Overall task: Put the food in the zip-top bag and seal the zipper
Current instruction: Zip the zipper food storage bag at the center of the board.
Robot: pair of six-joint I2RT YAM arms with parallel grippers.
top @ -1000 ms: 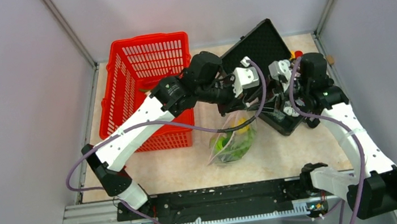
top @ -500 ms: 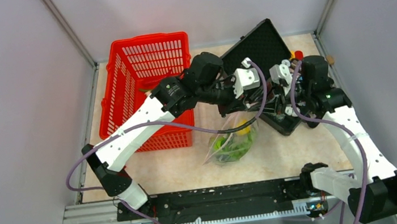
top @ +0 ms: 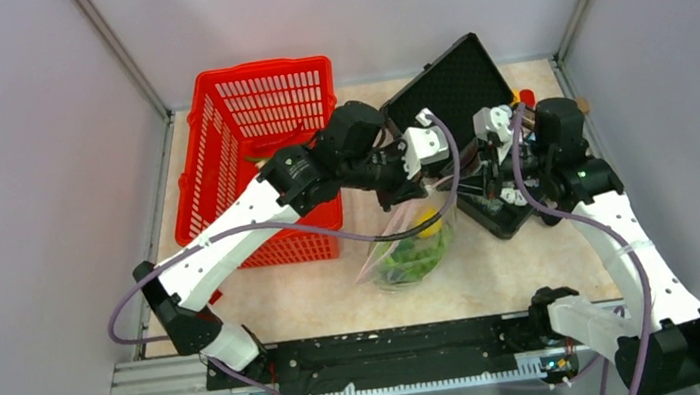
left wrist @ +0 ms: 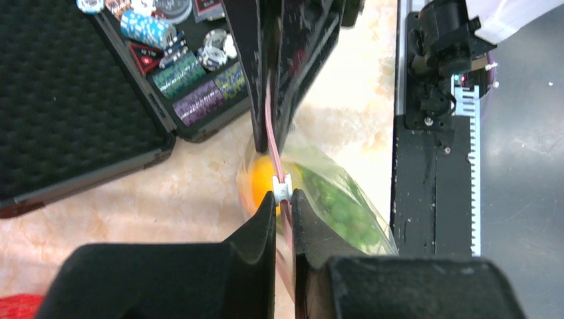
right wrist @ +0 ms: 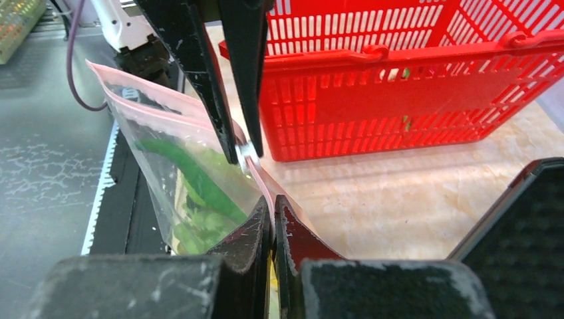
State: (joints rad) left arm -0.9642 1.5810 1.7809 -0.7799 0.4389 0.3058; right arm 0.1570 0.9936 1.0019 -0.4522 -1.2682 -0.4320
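The red basket (top: pixel 261 158) stands beyond the left gripper (left wrist: pixel 284 199), the open black case (top: pixel 448 85) beside the right gripper (right wrist: pixel 273 209). Between them the zip-top bag (right wrist: pixel 149 176) hangs below both pairs of fingers. Each pair is pinched tight on the pink zipper (left wrist: pixel 271 133), tips close together, with the lemon (left wrist: pixel 261 183) and green grapes (left wrist: pixel 339 212) inside.

No legible txt, nos. or brand marks in any view. Left wrist cam: small gadgets (left wrist: pixel 193 80) in the black case (left wrist: pixel 66 100) carry printed labels & patterned wraps, too small/blurred to read. Among them a dark triangular piece (left wrist: pixel 144 55) w/ red edge shows pale lettering, can't make out the chars.
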